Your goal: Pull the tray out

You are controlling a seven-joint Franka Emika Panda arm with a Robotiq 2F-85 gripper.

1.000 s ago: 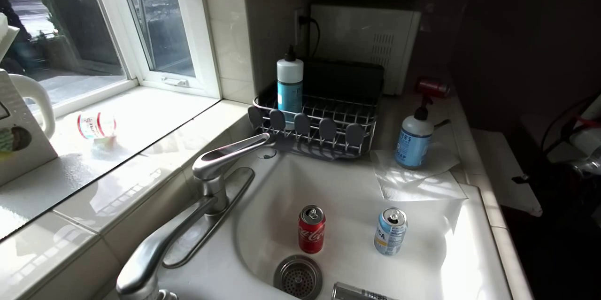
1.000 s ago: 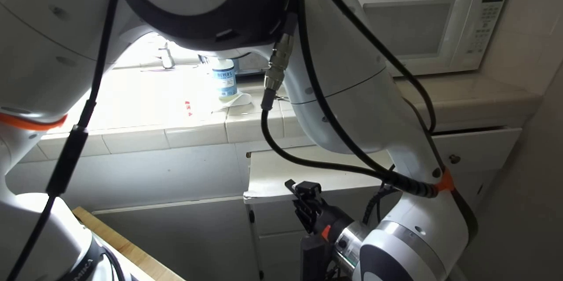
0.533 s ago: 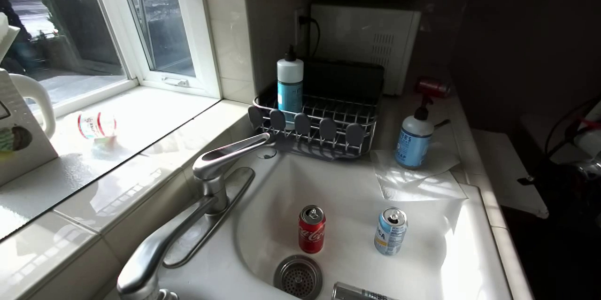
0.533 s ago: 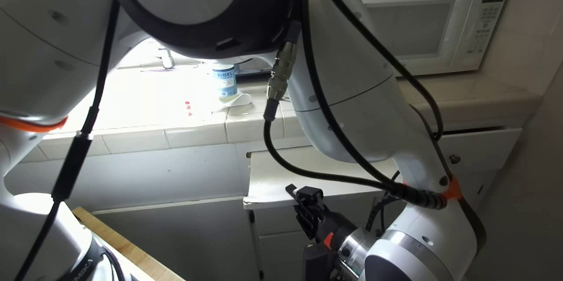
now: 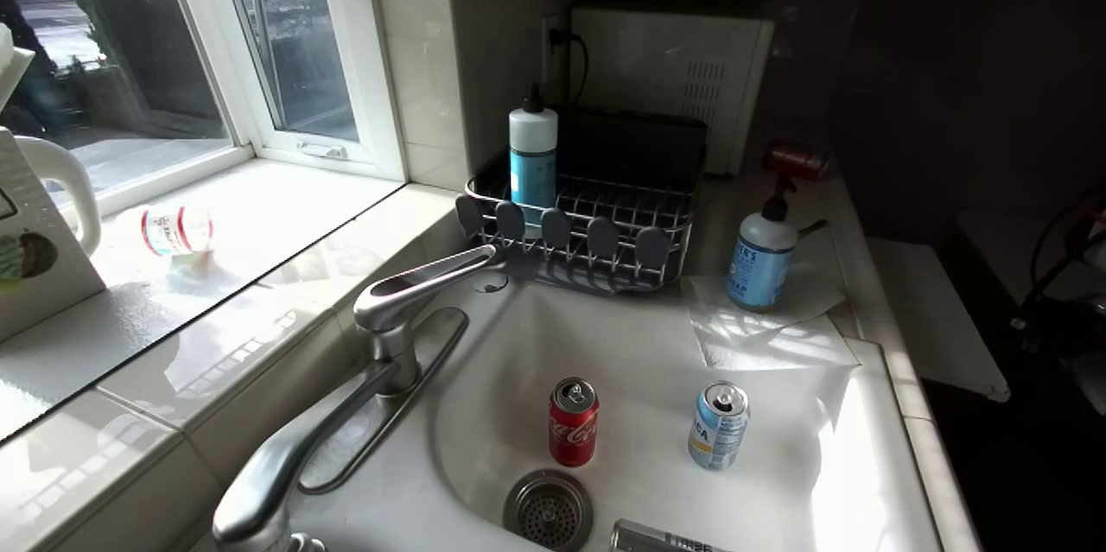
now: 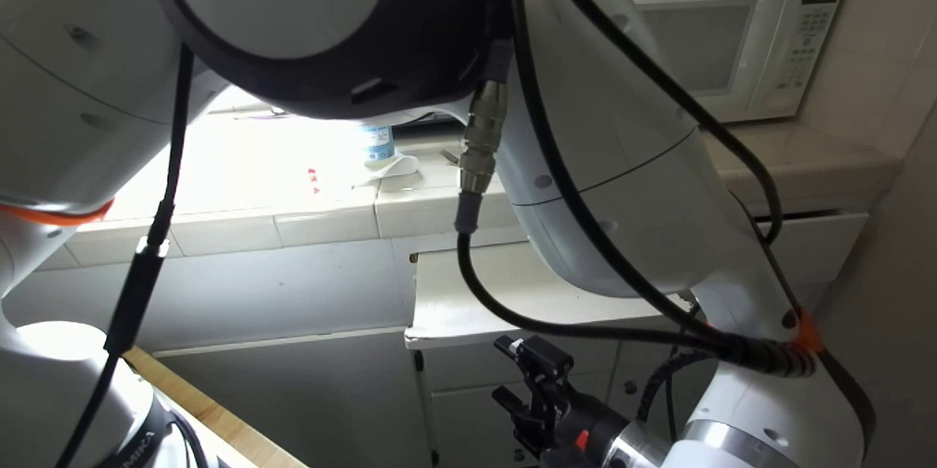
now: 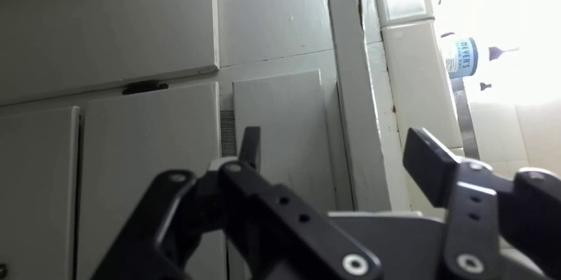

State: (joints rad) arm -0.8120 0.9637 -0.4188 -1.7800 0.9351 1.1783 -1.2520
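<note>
The tray, a thin pale slab, juts out from beneath the tiled counter edge in both exterior views (image 5: 929,310) (image 6: 443,292). The wrist view meets the tray (image 7: 357,96) nearly edge-on, as a long straight strip. Below and in front of the slab's front edge, my gripper (image 6: 505,371) stands apart from it in an exterior view. Its jaws are spread wide. From the wrist, the gripper (image 7: 337,153) has nothing between its fingers (image 7: 429,166); the tray's edge lies beyond the gap. The arm hides part of the slab's far side.
Cabinet fronts (image 7: 151,135) lie under the slab. Above it runs the tiled counter edge (image 6: 322,223), with a soap bottle (image 5: 760,263) near the sink (image 5: 639,491). A drawer (image 6: 816,255) to the right stands slightly out. A wooden edge (image 6: 212,409) is at the lower left.
My gripper was shut at the tray's front edge; it has opened and backed off, down and to the right in an exterior view. The tray slid outward slightly at first, then stayed.
</note>
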